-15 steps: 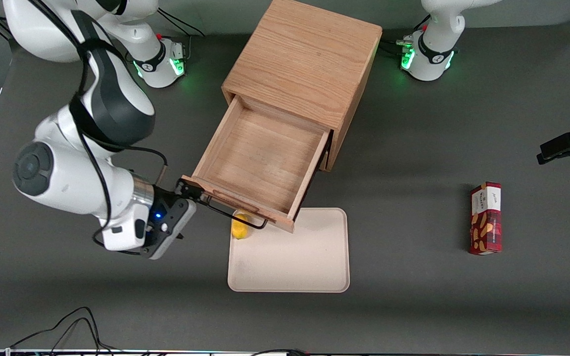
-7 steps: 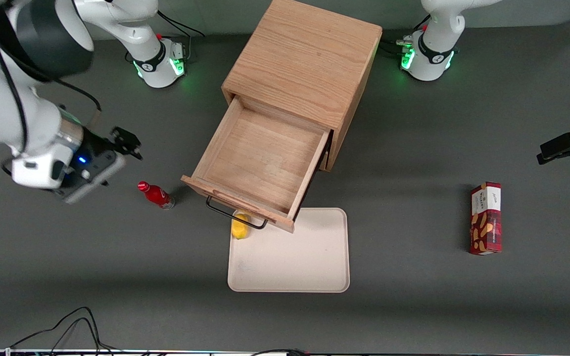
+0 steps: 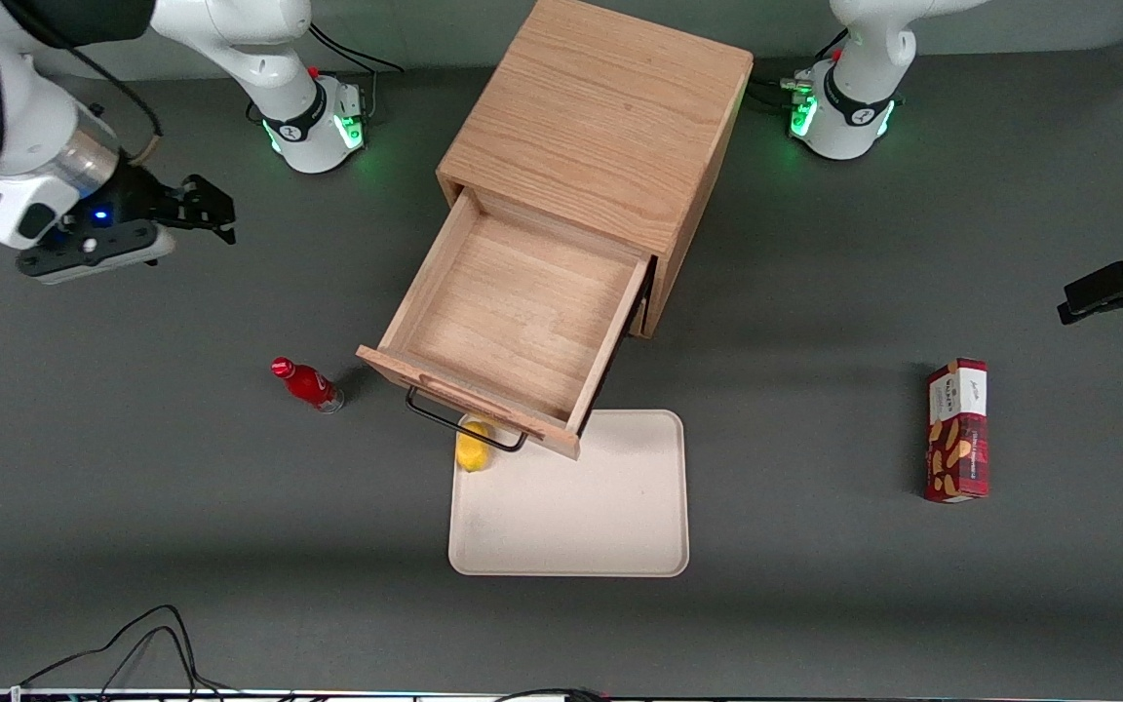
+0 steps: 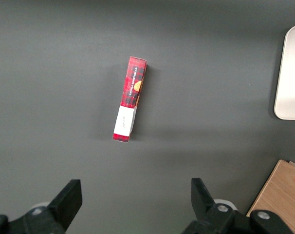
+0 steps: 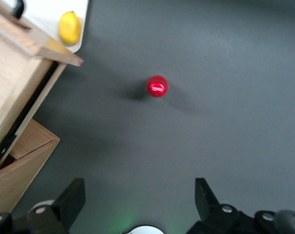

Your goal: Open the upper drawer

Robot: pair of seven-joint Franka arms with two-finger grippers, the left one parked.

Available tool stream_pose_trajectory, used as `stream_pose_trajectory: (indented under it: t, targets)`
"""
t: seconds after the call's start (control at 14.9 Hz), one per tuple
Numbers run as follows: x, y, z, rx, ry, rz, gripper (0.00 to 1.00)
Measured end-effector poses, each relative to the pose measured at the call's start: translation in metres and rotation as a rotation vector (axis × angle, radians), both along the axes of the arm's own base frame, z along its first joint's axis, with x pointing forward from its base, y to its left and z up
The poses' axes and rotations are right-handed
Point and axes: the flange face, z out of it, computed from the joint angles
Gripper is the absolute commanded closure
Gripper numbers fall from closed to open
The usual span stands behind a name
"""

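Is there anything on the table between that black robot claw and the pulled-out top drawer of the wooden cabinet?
Only bare grey table lies between the open gripper and the upper drawer, as the front view shows; the small red bottle stands nearer the camera, off that line.

I've got the upper drawer [image 3: 513, 327] pulled well out of the cabinet [image 3: 600, 127], inside bare, black wire handle [image 3: 464, 424] at its near edge. Handle overhangs the far corner of the beige tray [image 3: 571, 507], w/ a lemon [image 3: 473, 446] on the tray right under it. Red bottle [image 3: 308, 384] stands upright on the table just beside the drawer front, toward my working arm's end. My gripper [image 3: 215, 210] hangs above the table well apart from the drawer, farther from cam than the bottle, fingers spread, holding nothing. Red snack box [image 3: 957, 430] lies toward the parked arm's end.
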Motion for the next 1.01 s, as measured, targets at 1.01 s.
stream_pose_trajectory:
  t: [1.01]
  targets:
    - [0.008, 0.009, 0.010, 0.000, 0.072, -0.165, 0.00]
